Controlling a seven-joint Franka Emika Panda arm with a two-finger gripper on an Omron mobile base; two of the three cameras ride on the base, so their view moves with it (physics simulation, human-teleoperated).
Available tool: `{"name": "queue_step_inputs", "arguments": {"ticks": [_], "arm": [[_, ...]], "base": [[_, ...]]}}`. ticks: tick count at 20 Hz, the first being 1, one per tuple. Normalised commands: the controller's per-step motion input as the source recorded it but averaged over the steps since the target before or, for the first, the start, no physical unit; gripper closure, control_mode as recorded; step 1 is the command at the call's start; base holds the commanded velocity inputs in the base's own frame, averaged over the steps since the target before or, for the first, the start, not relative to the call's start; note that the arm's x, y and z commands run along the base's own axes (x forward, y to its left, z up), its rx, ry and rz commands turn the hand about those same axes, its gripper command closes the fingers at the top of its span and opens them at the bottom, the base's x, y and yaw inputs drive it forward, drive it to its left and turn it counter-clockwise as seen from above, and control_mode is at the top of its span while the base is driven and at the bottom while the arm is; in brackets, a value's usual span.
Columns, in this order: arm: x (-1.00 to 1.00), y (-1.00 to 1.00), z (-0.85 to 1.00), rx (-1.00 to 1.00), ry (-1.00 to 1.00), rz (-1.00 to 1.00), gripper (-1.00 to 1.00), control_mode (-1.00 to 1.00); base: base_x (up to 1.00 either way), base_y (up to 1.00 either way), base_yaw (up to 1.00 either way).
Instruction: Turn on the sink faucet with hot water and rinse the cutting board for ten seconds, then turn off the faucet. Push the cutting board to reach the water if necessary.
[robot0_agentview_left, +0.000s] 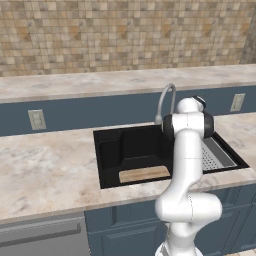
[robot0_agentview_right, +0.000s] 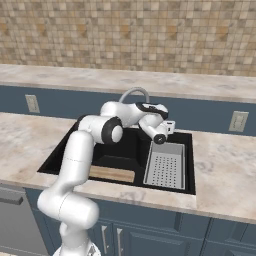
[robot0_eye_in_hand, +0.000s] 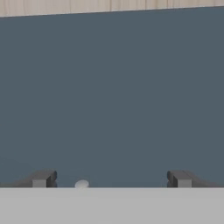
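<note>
The cutting board (robot0_agentview_left: 144, 174) lies flat in the sink (robot0_agentview_left: 111, 150), at the basin's near edge, lower centre of the left base view; the arm covers its right end. The sink faucet (robot0_agentview_left: 167, 99) arches behind the arm, its base hidden. In the right base view the pincer (robot0_agentview_right: 169, 128) sits at frame centre above the grey tray (robot0_agentview_right: 165, 165), small and partly masked by the wrist. In the hand view its fingertips (robot0_eye_in_hand: 42, 178) stand wide apart, holding nothing, facing a plain blue-grey wall.
</note>
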Motion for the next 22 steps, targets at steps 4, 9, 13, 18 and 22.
{"name": "queue_step_inputs", "arguments": {"ticks": [4, 9, 13, 18, 22], "arm": [[0.00, 0.00, 0.00, 0.00, 0.00, 0.00, -1.00, -1.00], [0.00, 0.00, 0.00, 0.00, 0.00, 0.00, -1.00, -1.00], [0.00, 0.00, 0.00, 0.00, 0.00, 0.00, -1.00, -1.00], [0.00, 0.00, 0.00, 0.00, 0.00, 0.00, -1.00, -1.00], [0.00, 0.00, 0.00, 0.00, 0.00, 0.00, 1.00, -1.00]], "base": [[0.00, 0.00, 0.00], [0.00, 0.00, 0.00], [0.00, 0.00, 0.00], [0.00, 0.00, 0.00], [0.00, 0.00, 0.00]]}}
